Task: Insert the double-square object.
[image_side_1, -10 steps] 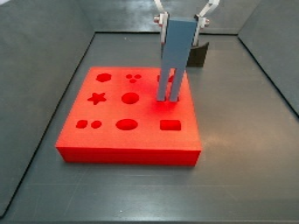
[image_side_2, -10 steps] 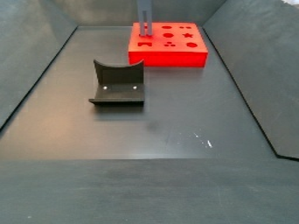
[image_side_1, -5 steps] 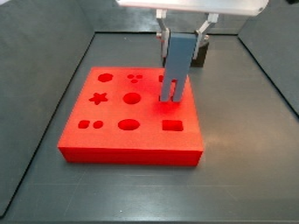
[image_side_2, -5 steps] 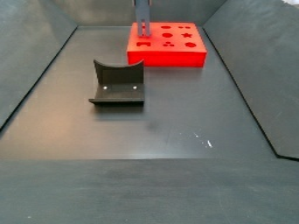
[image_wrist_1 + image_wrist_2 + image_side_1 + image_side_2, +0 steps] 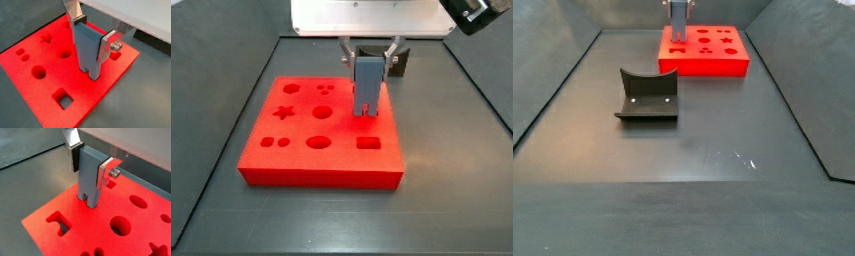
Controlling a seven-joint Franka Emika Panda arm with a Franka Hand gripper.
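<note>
The double-square object is a blue-grey peg standing upright on the red board. The lower ends of its two legs are sunk into the board near its right side. My gripper is shut on the peg's upper slab, one silver finger on each narrow edge. Both wrist views show the peg between the pads, with the legs meeting the red surface. In a side view the peg stands at the left of the board, with the gripper at the frame's upper edge.
The board has several other shaped holes, among them a star, a square and an oval. The dark fixture stands on the grey floor away from the board and shows behind the peg. Dark walls enclose the floor.
My gripper has come down with the peg. More of the gripper body shows now, and the peg stands lower, its legs deeper in the board.
</note>
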